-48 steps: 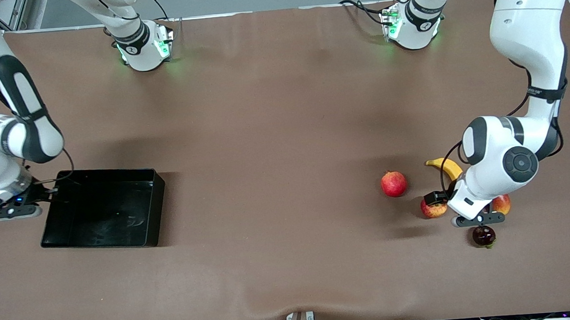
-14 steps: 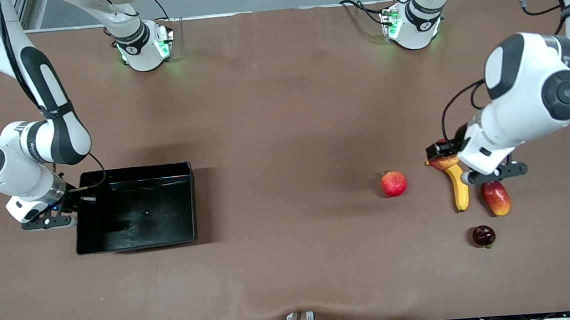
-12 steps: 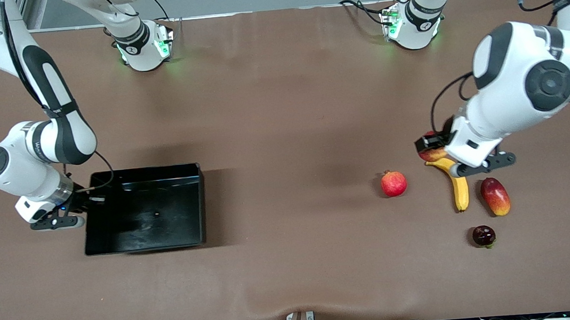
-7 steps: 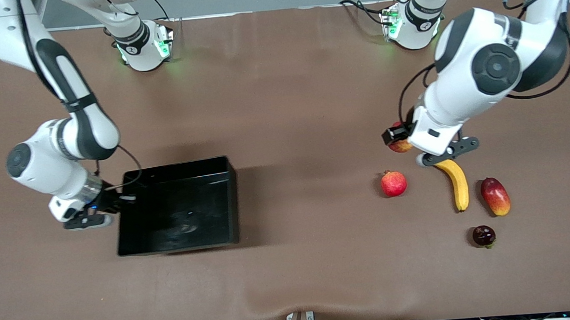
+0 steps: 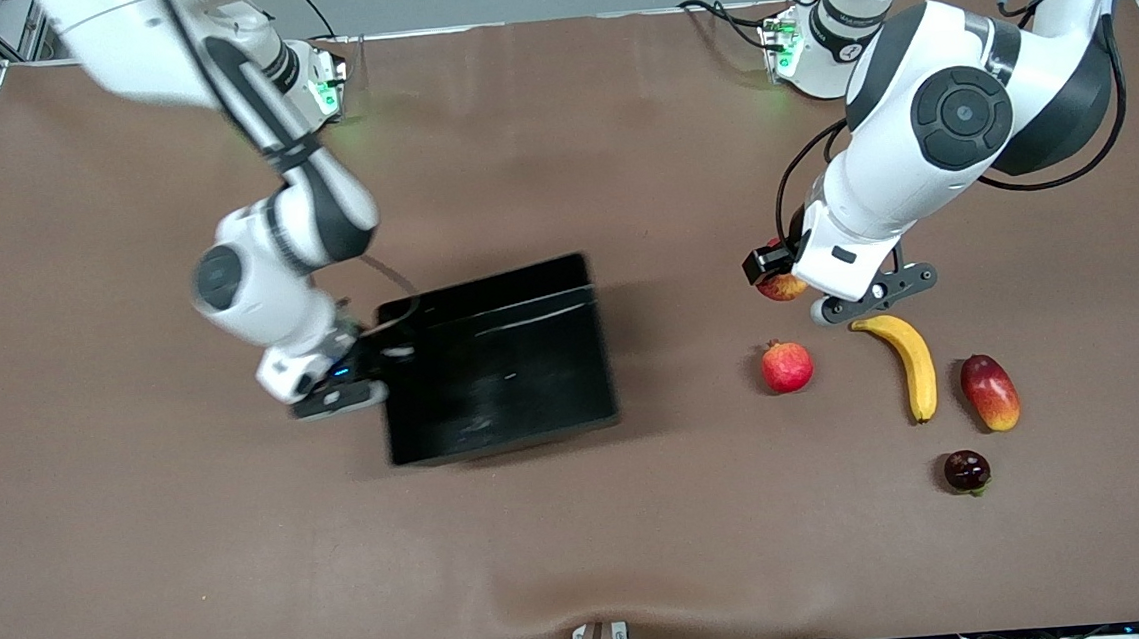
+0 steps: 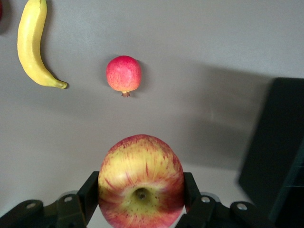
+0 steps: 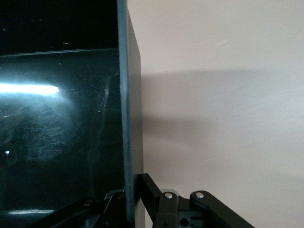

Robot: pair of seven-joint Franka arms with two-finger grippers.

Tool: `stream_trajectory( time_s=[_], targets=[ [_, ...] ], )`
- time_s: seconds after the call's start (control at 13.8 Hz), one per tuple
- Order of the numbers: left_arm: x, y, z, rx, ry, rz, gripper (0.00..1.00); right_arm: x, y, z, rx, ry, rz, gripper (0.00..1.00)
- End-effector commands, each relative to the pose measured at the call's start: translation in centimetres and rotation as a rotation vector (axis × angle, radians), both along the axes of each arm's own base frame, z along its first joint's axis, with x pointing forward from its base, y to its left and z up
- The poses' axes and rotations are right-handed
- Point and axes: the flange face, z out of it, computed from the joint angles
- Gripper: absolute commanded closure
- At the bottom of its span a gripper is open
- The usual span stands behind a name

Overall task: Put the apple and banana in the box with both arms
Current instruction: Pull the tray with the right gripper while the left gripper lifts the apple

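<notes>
My left gripper (image 5: 785, 281) is shut on the apple (image 5: 781, 288), red with yellow streaks, held in the air over the table above the evenly red fruit; it fills the left wrist view (image 6: 140, 180) between the fingers (image 6: 90, 190). The banana (image 5: 908, 361) lies on the table beside that gripper and shows in the left wrist view (image 6: 29, 45). My right gripper (image 5: 377, 365) is shut on the side wall of the black box (image 5: 497, 360), which sits near the table's middle. In the right wrist view the wall (image 7: 128, 142) runs between the fingers (image 7: 149, 194).
A round red fruit with a crown tip (image 5: 786, 365) lies between the box and the banana. An oblong red-yellow mango (image 5: 990, 391) lies beside the banana. A dark round fruit (image 5: 966, 470) lies nearer to the camera.
My right gripper has dragged the box from the right arm's end toward the table's middle. My left gripper has lifted the apple off the table and carried it toward the box.
</notes>
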Motion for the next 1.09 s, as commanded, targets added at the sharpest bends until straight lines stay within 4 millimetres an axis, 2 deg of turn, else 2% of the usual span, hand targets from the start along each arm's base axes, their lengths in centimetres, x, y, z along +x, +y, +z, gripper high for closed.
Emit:
stream_trajectory(
  time_s=[0.0,0.07,0.22,0.36,0.51,0.65,0.8,0.87,0.94,1.02],
  targets=[
    [0.5,-0.1,-0.2,-0.015,0.013,0.004,1.00,-2.4,4.8,-1.0,0.030,0.006,-0.041,1.00],
    [0.7,0.1,-0.4,-0.018,0.014,0.000,1.00,-3.3,6.1,-1.8,0.025,0.023,-0.035,1.00],
    [1.1,-0.2,-1.1,-0.028,0.005,-0.002,1.00,-4.2,7.0,-2.7,0.018,0.045,-0.029,1.00],
    [1.7,-0.7,-2.4,-0.041,-0.001,-0.004,1.00,-5.7,8.7,-3.9,0.006,0.089,-0.081,1.00],
    [1.7,-2.4,-3.8,-0.054,-0.006,-0.026,1.00,-6.2,9.6,-4.2,0.005,0.101,-0.099,1.00],
    [0.9,-5.6,-4.8,-0.072,-0.028,-0.068,1.00,-6.5,9.9,-4.7,0.000,0.107,-0.092,1.00],
    [0.7,-7.0,-5.9,-0.084,-0.036,-0.084,1.00,-7.0,10.5,-4.9,-0.002,0.110,-0.081,1.00],
    [0.5,-7.7,-6.6,-0.088,-0.035,-0.093,1.00,-7.0,10.5,-4.9,-0.002,0.110,-0.083,0.66],
    [0.2,-8.1,-6.9,-0.087,-0.032,-0.099,1.00,-6.7,10.2,-4.9,-0.004,0.111,-0.088,0.05],
    [-0.5,-9.1,-7.1,-0.086,-0.028,-0.116,1.00,-6.6,9.9,-5.0,-0.007,0.110,-0.093,0.00]
  ],
)
